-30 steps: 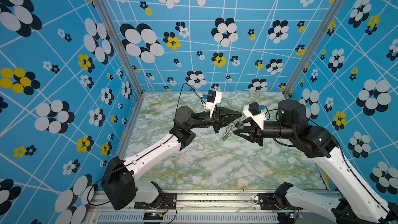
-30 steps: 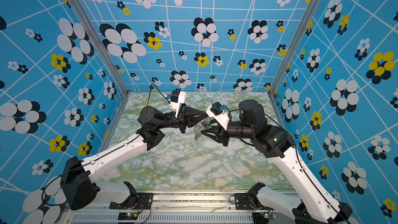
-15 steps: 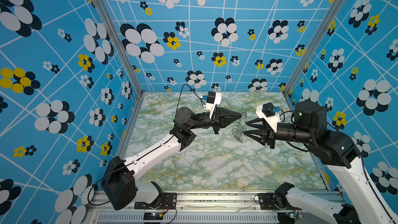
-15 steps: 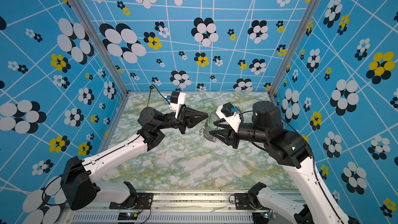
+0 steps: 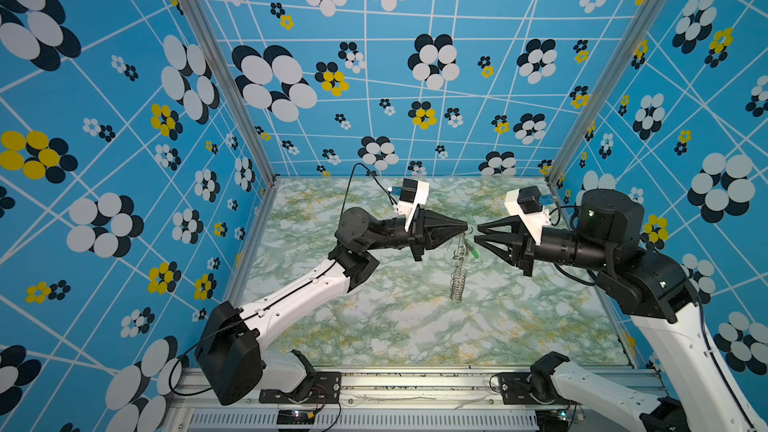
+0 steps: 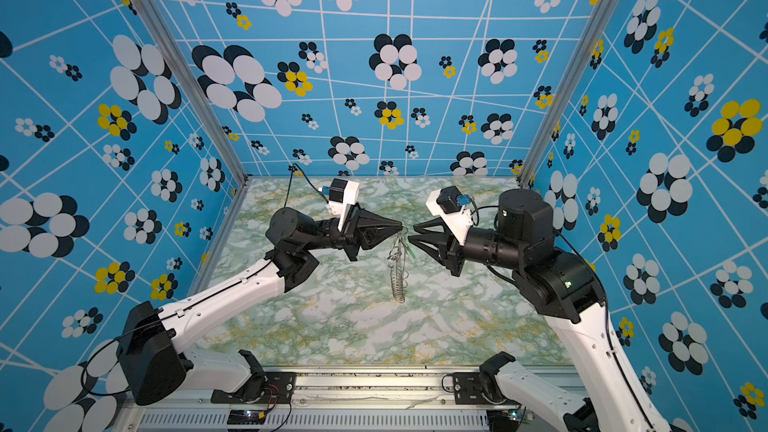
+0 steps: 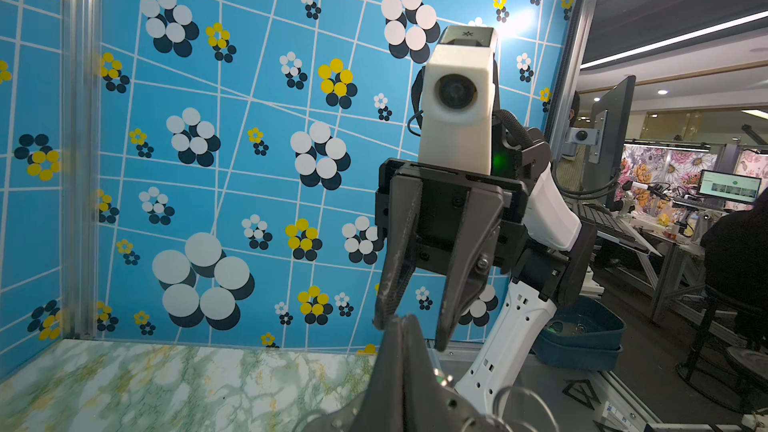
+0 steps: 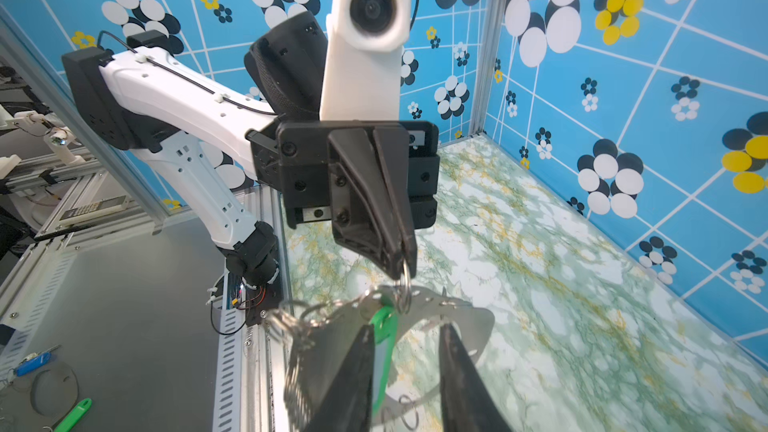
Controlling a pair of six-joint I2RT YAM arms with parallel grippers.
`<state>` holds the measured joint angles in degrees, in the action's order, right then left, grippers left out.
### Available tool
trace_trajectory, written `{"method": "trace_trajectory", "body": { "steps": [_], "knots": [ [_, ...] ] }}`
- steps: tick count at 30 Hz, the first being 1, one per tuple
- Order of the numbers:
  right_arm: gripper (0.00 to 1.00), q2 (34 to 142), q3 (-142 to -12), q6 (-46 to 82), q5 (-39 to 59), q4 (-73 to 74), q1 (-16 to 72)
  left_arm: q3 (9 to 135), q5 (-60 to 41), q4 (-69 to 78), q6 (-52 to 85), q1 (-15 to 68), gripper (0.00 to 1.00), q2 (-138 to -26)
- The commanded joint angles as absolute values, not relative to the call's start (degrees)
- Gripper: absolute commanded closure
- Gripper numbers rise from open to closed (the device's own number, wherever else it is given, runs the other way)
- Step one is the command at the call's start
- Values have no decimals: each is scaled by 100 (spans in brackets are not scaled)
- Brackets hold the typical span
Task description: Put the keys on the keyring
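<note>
Walls (image 5: 374, 35): bright blue, white crossing lines, flower clusters of white, navy-black and yellow ovals.
Tabletop (image 5: 415, 326): marble pattern, pale green and white, yellow veins.
Key (image 8: 384, 320): bright green, part paler.
Keyring (image 8: 469, 317): dull grey band, silver wire loops.
Left arm (image 5: 291, 297), right arm (image 5: 681, 351): white shells, black joints.
Left gripper fingers (image 5: 444, 226), right gripper fingers (image 5: 498, 228): black.
Wrist camera housing (image 7: 455, 118): white.
Bin (image 7: 582, 338) outside cell: dark blue.
</note>
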<state>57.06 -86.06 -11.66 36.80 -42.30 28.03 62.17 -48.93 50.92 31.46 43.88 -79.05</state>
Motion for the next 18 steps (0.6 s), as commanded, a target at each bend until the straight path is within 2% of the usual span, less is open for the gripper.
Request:
{"method": "trace_trajectory", "body": {
  "steps": [1, 14, 18],
  "knots": [
    [73, 5790, -8509, -914, 4075, -3830, 2769, 6169, -4966, 5447, 3017, 4412, 100, -7743],
    [83, 5845, -8210, -679, 4298, -3456, 2759, 6192, -5000, 5589, 3093, 4422, 100, -7761],
    [90, 5825, -8184, -627, 4346, -3371, 2760, 6223, -5025, 5625, 3134, 4426, 100, -7804]
  ]
}}
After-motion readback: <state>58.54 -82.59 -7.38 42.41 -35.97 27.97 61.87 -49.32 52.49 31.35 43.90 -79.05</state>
